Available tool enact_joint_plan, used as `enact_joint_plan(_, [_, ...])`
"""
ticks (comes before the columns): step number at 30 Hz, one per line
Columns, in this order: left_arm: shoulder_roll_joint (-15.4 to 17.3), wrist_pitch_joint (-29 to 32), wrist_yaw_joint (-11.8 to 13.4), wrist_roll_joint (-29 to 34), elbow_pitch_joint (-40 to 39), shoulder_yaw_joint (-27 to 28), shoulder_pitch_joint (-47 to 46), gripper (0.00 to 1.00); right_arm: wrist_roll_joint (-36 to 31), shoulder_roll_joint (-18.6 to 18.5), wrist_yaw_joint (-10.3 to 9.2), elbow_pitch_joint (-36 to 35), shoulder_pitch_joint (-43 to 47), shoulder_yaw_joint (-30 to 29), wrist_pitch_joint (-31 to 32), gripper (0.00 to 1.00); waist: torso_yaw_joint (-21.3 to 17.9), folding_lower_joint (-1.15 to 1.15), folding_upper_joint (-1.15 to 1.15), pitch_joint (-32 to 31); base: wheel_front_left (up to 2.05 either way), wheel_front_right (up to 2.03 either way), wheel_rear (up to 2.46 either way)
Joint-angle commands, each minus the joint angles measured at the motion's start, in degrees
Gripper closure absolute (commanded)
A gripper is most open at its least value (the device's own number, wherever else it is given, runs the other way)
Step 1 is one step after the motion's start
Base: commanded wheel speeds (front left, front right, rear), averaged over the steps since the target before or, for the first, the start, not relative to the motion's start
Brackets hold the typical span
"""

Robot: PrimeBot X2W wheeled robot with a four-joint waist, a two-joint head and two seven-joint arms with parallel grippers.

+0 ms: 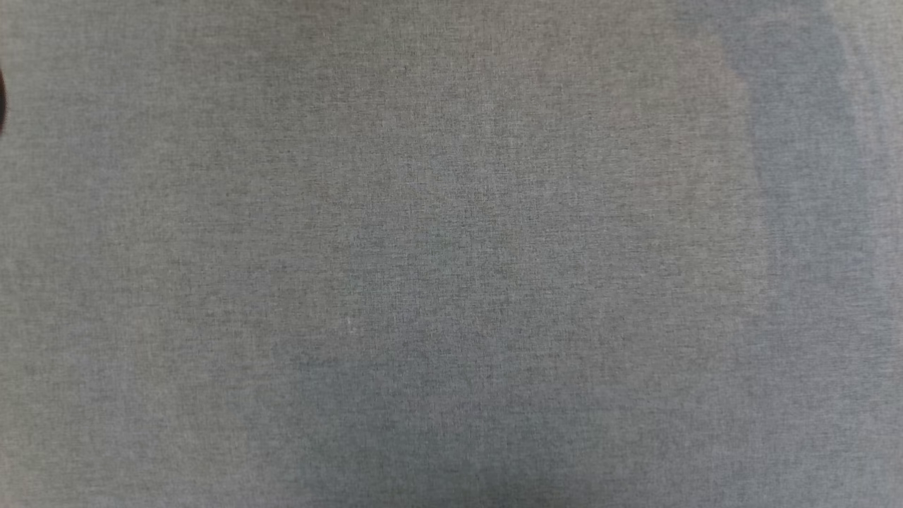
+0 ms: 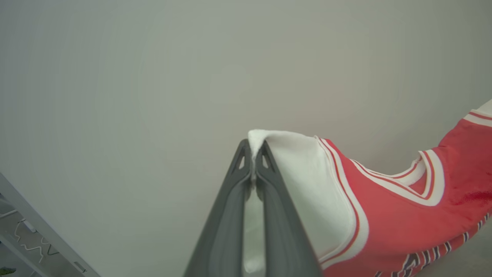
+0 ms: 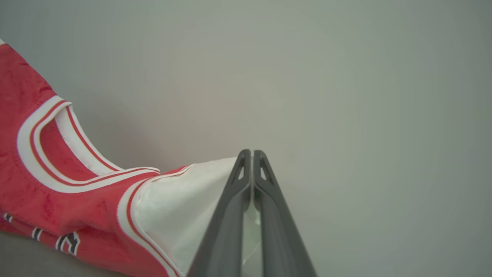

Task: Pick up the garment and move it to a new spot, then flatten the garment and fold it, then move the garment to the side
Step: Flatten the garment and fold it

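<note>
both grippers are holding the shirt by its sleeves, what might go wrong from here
1. The left gripper and right gripper each pinch a white sleeve of the garment near their tips; the cloth might slip free during a lift.
2. The red body hangs slack between them, so it may land creased.

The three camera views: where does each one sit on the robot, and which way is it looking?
Head view: on the robot's head, facing down at a grey woven surface; a dark sliver at its left edge is unidentifiable.
Left wrist view: on the left wrist, looking along the left gripper, shut on a white sleeve of the garment.
Right wrist view: on the right wrist, looking along the right gripper, likewise shut on a white sleeve.
Shared: both wrist views show the red garment's striped neckline.
</note>
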Motion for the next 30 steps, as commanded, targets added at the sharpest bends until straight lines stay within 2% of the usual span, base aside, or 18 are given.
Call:
enact_joint_plan(1, [0.09, -0.9, -0.44, -0.91, 0.55, 0.18, 2.05, 1.0, 0.8, -0.05, -0.05, 0.13, 2.38, 0.98, -1.04, 1.0, -0.04, -0.01, 0.0, -0.83, 0.0, 0.0, 0.0])
enact_joint_plan(6, [-0.32, -4.09, -1.27, -3.2, 1.81, -0.24, 9.76, 1.0, 3.97, -0.72, -0.05, -0.58, 9.48, 4.03, -3.84, 1.0, 0.22, -0.01, 0.0, -3.72, 0.0, 0.0, 0.0])
enact_joint_plan(10, [-0.61, -5.84, -0.96, -4.19, 1.13, -1.1, 16.33, 1.0, 6.3, -1.26, -0.05, -2.77, 15.35, 6.52, -5.51, 1.0, 0.44, -0.01, 0.0, -6.42, 0.0, 0.0, 0.0])
enact_joint_plan(18, [1.1, -9.35, -0.33, -8.16, -2.61, -0.71, 34.02, 1.0, 10.25, -4.16, -0.05, -8.33, 29.51, 10.38, -7.18, 1.0, 1.05, -0.01, 0.0, -13.0, 0.0, 0.0, 0.0])
enact_joint_plan(21, [2.05, -10.01, 0.47, -9.55, -5.23, -0.2, 41.93, 1.0, 11.17, -5.2, -0.05, -10.12, 34.61, 11.02, -7.38, 1.0, 1.13, -0.01, 0.0, -15.54, 0.0, 0.0, 0.0])
enact_joint_plan(30, [3.75, -10.48, 5.18, -12.32, -14.86, 2.17, 65.44, 1.0, 13.17, -9.87, -0.05, -15.93, 50.33, 10.61, -7.57, 1.0, 1.75, -0.01, 0.0, -21.58, 0.0, 0.0, 0.0])
